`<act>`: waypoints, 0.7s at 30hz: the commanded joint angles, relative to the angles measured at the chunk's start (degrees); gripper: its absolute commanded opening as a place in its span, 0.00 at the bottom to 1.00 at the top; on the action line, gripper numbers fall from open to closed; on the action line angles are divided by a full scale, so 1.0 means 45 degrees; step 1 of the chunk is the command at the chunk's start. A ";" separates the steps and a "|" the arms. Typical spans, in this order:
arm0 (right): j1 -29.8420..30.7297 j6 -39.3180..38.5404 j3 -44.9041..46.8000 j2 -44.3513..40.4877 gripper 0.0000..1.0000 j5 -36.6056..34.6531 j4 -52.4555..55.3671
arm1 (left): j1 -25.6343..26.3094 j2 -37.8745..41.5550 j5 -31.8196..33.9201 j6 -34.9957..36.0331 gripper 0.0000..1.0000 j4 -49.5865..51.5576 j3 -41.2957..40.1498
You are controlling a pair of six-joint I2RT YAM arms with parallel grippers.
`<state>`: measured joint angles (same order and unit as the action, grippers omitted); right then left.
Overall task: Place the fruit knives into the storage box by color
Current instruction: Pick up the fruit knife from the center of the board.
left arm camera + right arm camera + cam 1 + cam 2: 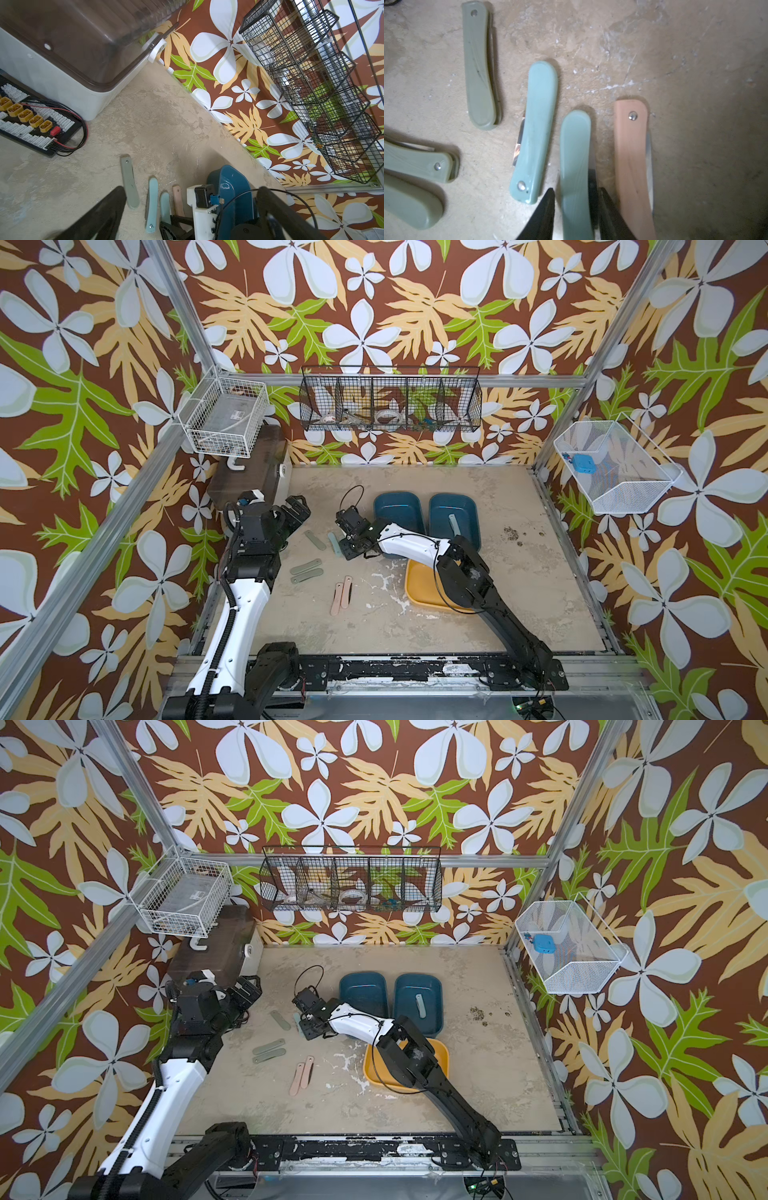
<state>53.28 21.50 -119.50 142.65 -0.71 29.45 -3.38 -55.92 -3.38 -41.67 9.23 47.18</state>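
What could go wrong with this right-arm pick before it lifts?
1. The right gripper has its jaws on either side of a light blue knife, and the pink knife lies close beside one jaw. Closing or lifting may catch it or drag it along.
2. A second light blue knife lies just off the other jaw, so it could get nudged out of place.
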 commanded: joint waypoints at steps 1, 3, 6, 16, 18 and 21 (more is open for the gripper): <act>0.0036 -0.0211 -0.0055 0.0281 0.36 -0.0124 0.0578 | -0.0011 -0.0015 -0.0049 -0.0090 1.00 -0.0060 -0.0015; 0.0050 -0.0331 -0.0051 0.0365 0.36 -0.0351 0.0679 | -0.0011 -0.0032 -0.0050 -0.0079 1.00 -0.0069 -0.0015; 0.0085 -0.0496 -0.0026 0.0449 0.36 -0.0723 0.0807 | -0.0011 -0.0054 -0.0064 -0.0077 1.00 -0.0112 -0.0015; 0.0328 -0.0812 -0.0009 0.0546 0.34 -0.1363 0.0953 | -0.0011 -0.0073 -0.0031 -0.0083 1.00 -0.0111 -0.0015; 0.0326 -0.0812 0.0013 0.0528 0.33 -0.1361 0.0955 | -0.0011 -0.0064 -0.0049 -0.0095 1.00 -0.0129 -0.0035; 0.0341 -0.0831 0.0052 0.0436 0.29 -0.1340 0.0956 | -0.0011 -0.0054 -0.0050 -0.0122 1.00 -0.0128 -0.0054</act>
<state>54.74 17.98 -119.96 143.90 -6.94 27.70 -3.38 -56.21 -3.49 -41.74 9.19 46.98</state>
